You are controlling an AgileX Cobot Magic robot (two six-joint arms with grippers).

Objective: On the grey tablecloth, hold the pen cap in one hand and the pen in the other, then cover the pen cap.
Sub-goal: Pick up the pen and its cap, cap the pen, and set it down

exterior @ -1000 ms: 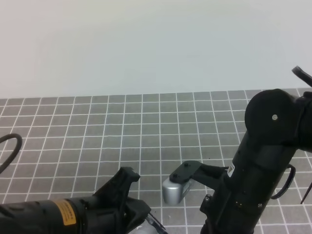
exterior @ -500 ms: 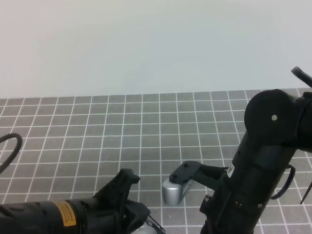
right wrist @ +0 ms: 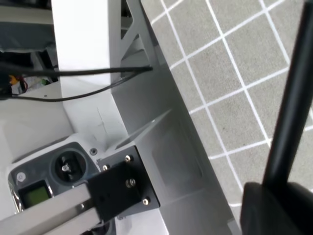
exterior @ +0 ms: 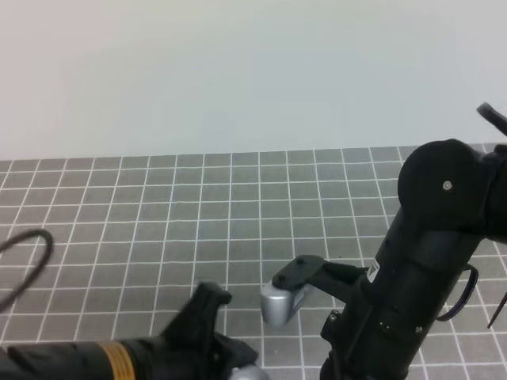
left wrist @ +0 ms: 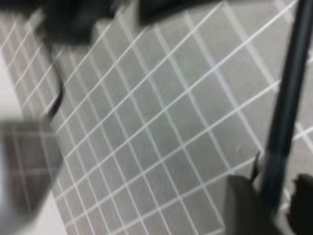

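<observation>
Both arms sit high over the grey tablecloth (exterior: 238, 198), left arm (exterior: 119, 356) beside right arm (exterior: 428, 269).

Both arms are matt black with rounded joint housings. The left arm (exterior: 119, 360) carries a yellow label with dark print. The right arm (exterior: 428, 261) shows a small silver screw on its round joint, a white sticker, a thin black cable loop, and a silver-grey wrist camera (exterior: 279, 303) on a black bracket

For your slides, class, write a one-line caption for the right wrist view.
Right gripper holds a black pen upright over the grey tablecloth.
</observation>
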